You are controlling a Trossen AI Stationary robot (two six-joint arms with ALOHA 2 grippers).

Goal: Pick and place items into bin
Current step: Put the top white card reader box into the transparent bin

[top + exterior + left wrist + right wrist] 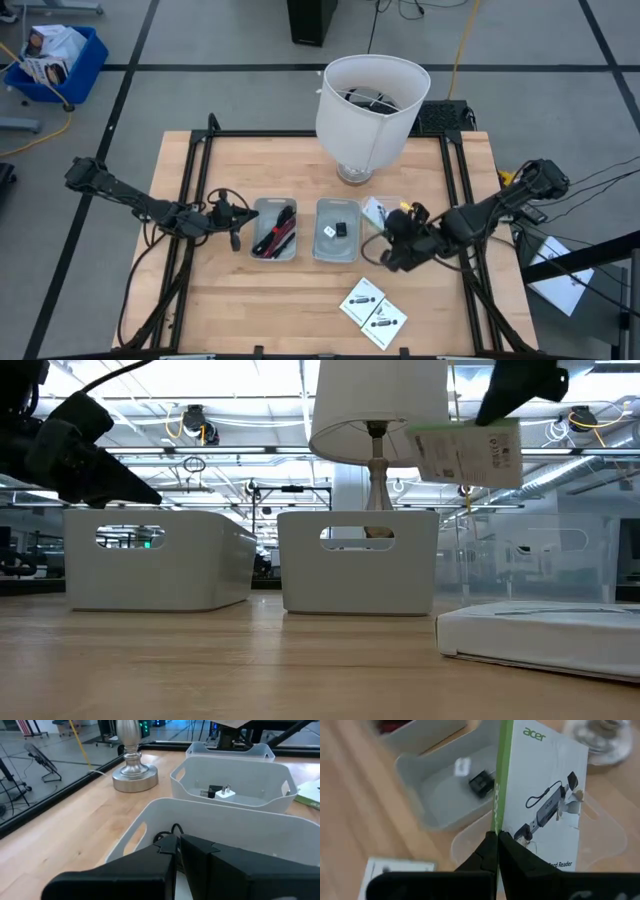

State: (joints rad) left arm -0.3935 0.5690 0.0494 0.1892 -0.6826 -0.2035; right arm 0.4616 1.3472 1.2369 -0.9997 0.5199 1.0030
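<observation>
Two bins: cables, cube; right hand clamps packet; left hand closed.

packet cut off at edge

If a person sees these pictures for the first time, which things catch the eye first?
Probably the big white lamp at the table's far edge. Next, the right gripper, shut on a white and green acer box held above a clear bin, right of two grey bins; the left one holds red and black cables.
</observation>
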